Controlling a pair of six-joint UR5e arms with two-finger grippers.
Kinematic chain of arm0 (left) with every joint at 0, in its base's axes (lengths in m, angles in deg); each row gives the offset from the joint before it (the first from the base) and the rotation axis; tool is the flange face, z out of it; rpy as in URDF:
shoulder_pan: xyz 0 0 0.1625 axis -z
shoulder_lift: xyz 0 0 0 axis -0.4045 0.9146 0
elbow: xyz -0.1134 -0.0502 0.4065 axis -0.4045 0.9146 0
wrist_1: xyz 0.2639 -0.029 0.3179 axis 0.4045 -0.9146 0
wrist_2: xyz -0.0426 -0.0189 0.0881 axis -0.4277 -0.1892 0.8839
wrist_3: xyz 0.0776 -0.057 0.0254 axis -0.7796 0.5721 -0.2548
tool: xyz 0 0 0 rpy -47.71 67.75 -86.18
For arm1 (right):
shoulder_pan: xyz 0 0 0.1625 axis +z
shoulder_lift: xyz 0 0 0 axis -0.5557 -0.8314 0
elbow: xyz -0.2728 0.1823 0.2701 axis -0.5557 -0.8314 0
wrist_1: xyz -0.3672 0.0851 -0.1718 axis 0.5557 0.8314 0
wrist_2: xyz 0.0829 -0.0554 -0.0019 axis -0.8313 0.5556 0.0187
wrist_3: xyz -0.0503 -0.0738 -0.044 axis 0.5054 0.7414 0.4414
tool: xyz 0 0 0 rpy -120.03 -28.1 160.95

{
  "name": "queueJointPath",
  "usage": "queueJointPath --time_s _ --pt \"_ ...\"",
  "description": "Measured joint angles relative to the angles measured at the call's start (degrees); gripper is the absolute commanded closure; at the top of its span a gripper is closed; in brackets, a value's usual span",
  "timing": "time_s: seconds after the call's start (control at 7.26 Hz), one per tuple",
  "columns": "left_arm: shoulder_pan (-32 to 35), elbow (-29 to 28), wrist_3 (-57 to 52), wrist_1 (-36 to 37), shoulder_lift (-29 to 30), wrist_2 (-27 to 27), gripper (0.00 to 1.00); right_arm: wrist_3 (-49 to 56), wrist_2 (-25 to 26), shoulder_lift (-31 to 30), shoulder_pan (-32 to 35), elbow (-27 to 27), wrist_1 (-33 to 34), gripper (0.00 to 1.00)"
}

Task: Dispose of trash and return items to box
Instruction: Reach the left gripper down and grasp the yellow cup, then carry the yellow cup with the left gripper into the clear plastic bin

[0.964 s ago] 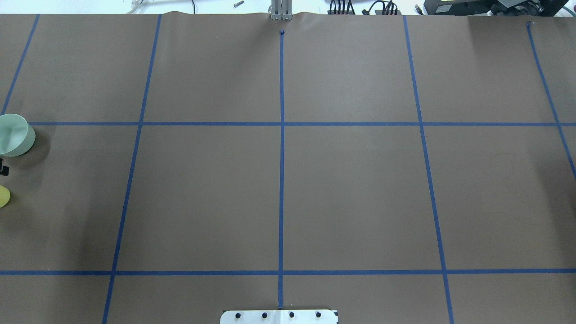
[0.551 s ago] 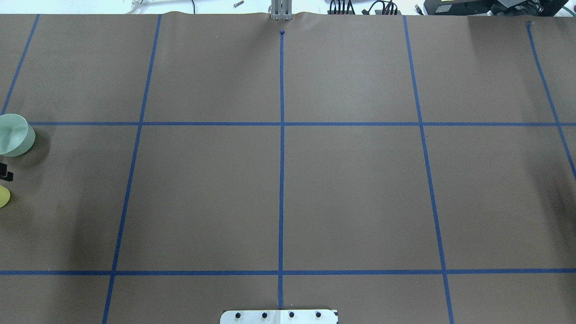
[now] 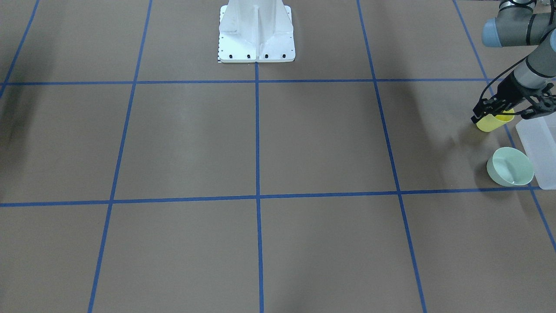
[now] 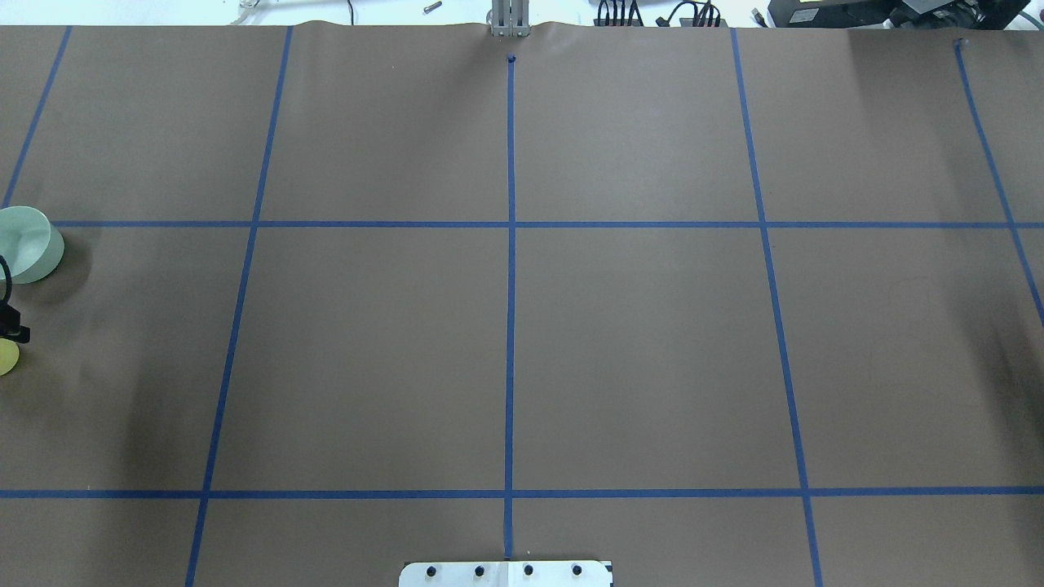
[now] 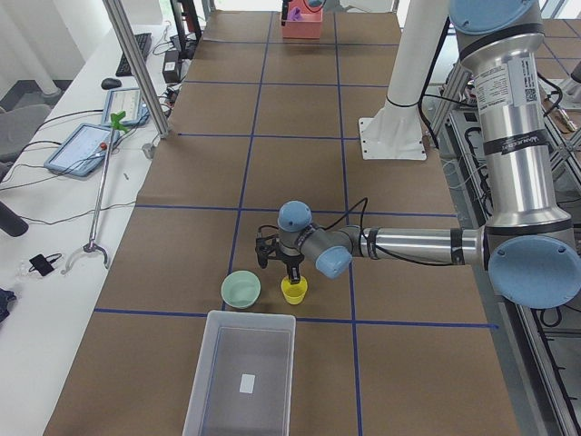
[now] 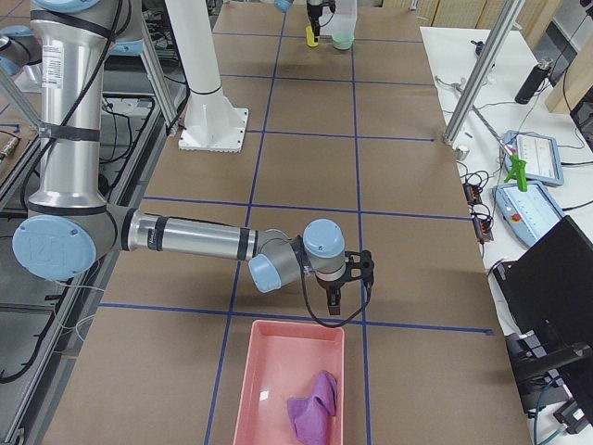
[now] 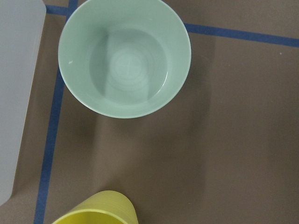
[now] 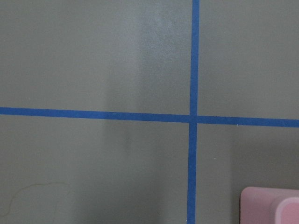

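Box (image 5: 218,363) label (image 5: 247,383), left arm sticker (image 5: 516,86): print illegible.

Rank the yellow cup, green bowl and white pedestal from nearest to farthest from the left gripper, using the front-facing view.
1. Yellow cup, directly beneath the left gripper, far right.
2. Green bowl, just below the cup in the view.
3. White pedestal, far off at top centre.
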Motion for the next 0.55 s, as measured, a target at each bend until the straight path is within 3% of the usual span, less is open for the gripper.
queueJointPath --time_s 0.28,0.55 --pt "0.10 0.32 0.56 0.06 0.17 -1.25 1.00 -0.03 0.07 0.00 -0.68 -0.06 0.05 0.00" --pt "2.90 2.40 0.34 0.30 0.31 -8.29 1.00 -0.90 0.15 0.00 -1.43 -0.14 0.03 0.00"
